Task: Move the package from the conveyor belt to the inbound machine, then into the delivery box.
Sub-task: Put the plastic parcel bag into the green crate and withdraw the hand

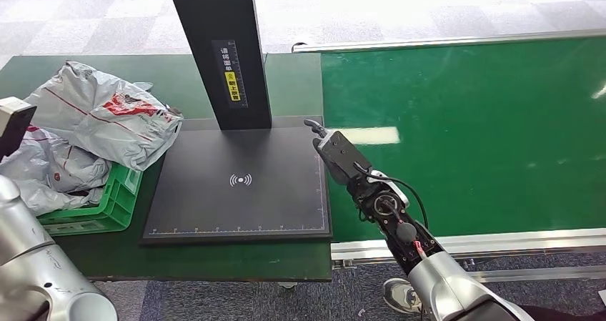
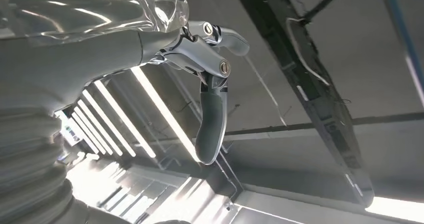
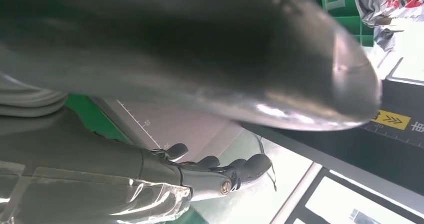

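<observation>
Several grey plastic packages (image 1: 100,117) with red print lie heaped in the green delivery box (image 1: 107,206) at the left; the top one overhangs its rim. The inbound machine's black plate (image 1: 239,185) with its dark column (image 1: 218,49) stands in the middle. My right hand (image 1: 336,153) hovers at the plate's right edge, beside the green conveyor belt (image 1: 464,128), fingers stretched out and holding nothing; its fingers (image 3: 220,171) look the same in the right wrist view. My left hand (image 2: 210,84) points up toward the ceiling, fingers apart, nothing in it.
My left arm (image 1: 36,271) rises at the lower left beside the box. The belt's metal rail (image 1: 500,242) runs along its near side. A dark green table (image 1: 293,85) carries the machine and the box. A shoe (image 1: 400,296) shows on the carpet below.
</observation>
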`<state>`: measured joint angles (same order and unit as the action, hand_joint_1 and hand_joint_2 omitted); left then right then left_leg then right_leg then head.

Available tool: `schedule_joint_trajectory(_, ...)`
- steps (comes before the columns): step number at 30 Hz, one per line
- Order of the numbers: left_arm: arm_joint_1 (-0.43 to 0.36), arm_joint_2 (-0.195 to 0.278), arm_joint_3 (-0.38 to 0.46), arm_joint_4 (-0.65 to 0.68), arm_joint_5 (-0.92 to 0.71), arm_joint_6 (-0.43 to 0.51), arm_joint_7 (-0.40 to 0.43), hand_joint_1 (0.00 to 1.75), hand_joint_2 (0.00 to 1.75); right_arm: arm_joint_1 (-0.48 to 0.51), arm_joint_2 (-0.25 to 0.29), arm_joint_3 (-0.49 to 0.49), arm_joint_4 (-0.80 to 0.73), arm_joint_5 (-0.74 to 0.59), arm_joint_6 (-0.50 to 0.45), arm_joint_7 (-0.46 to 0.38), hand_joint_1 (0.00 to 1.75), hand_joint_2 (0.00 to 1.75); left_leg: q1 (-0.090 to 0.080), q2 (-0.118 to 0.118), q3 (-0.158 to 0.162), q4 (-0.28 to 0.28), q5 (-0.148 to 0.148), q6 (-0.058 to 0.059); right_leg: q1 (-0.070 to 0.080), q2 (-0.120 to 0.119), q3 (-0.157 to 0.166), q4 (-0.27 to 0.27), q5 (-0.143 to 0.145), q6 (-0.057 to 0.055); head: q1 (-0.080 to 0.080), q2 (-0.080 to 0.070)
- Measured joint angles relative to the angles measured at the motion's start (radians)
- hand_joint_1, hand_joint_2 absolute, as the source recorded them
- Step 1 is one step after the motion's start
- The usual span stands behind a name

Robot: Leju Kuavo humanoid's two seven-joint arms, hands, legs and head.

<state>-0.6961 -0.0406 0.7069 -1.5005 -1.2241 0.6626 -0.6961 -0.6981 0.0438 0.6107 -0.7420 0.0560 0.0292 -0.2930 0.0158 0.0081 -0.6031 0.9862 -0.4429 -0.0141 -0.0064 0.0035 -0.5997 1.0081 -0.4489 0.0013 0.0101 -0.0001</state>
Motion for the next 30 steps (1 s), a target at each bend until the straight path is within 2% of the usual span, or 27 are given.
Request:
schedule_joint_trajectory(5,-0.010,-0.025,-0.009,0.093,0.297,-0.001,0.020,0.00,1.75,0.010,-0.009,0.000,-0.008,-0.007,-0.013,0.006,0.00,0.00,0.000,-0.001,0.001,0.000,0.000,0.000,0.000,-0.001,0.000,0.000,0.000,0.000,0.000,0.000)
schedule_joint_trajectory(9,-0.012,-0.055,-0.055,0.178,0.401,-0.001,0.012,0.00,1.75,0.020,-0.022,-0.006,-0.019,-0.013,-0.014,0.003,0.00,0.00,-0.001,-0.002,0.001,0.000,0.000,0.000,-0.001,-0.002,0.001,0.000,0.000,0.000,0.000,0.000)
schedule_joint_trajectory(10,-0.015,-0.062,-0.068,0.208,0.446,-0.009,0.006,0.00,1.75,0.022,-0.025,-0.010,-0.023,-0.019,-0.013,-0.002,0.00,0.00,-0.001,-0.002,0.001,0.000,0.000,0.000,-0.001,-0.002,0.001,0.000,0.000,0.000,0.000,0.000)
schedule_joint_trajectory(12,-0.002,-0.069,-0.137,0.283,0.650,-0.077,0.023,0.00,1.75,0.030,-0.026,-0.026,-0.036,-0.061,-0.004,-0.025,0.00,0.00,-0.001,-0.001,0.001,0.000,0.000,0.000,-0.001,-0.002,0.001,-0.001,0.000,0.000,0.000,0.000)
schedule_joint_trajectory(14,0.052,-0.071,-0.280,0.344,0.918,-0.256,0.079,0.00,1.75,0.037,-0.022,-0.060,-0.052,-0.133,0.017,-0.056,0.00,0.87,-0.002,-0.002,0.001,0.001,0.000,0.000,-0.002,-0.003,0.001,-0.001,0.000,0.000,0.000,0.000)
schedule_joint_trajectory(16,0.133,-0.079,-0.444,0.366,1.092,-0.493,0.124,0.00,1.75,0.037,-0.010,-0.097,-0.062,-0.199,0.044,-0.070,0.00,1.75,-0.002,-0.002,0.000,0.000,0.000,0.001,-0.002,-0.003,0.002,-0.001,0.000,0.001,0.000,0.000)
schedule_joint_trajectory(18,0.216,-0.104,-0.586,0.378,1.186,-0.668,0.135,0.00,1.75,0.032,0.011,-0.129,-0.065,-0.253,0.071,-0.064,0.00,1.75,-0.003,0.000,0.000,0.000,-0.002,0.002,-0.003,-0.001,0.001,-0.001,0.000,0.001,0.000,0.000)
schedule_joint_trajectory(20,0.286,-0.137,-0.705,0.387,1.250,-0.722,0.144,0.00,1.75,0.023,0.037,-0.154,-0.063,-0.288,0.085,-0.052,0.00,1.75,-0.004,0.003,0.000,0.000,-0.003,0.004,-0.004,0.001,0.000,-0.001,0.000,0.001,0.000,0.000)
schedule_joint_trajectory(22,0.330,-0.156,-0.794,0.395,1.287,-0.725,0.164,0.00,1.75,0.014,0.055,-0.168,-0.060,-0.297,0.086,-0.042,0.00,1.75,-0.004,0.003,0.000,0.000,-0.003,0.004,-0.004,0.001,0.000,-0.002,0.000,0.002,0.000,0.000)
schedule_joint_trajectory(25,0.356,-0.158,-0.864,0.412,1.321,-0.743,0.181,0.00,1.75,0.009,0.066,-0.180,-0.056,-0.288,0.085,-0.038,0.00,1.75,-0.004,0.001,0.000,0.000,-0.003,0.004,-0.003,0.000,0.000,-0.002,-0.001,0.002,0.000,0.000)
schedule_joint_trajectory(30,0.359,-0.160,-0.912,0.458,1.311,-0.763,0.171,0.00,1.75,0.013,0.068,-0.191,-0.056,-0.247,0.092,-0.039,0.00,1.75,-0.003,0.001,0.000,0.000,-0.003,0.004,-0.003,0.000,0.000,-0.001,-0.001,0.002,0.000,0.000)
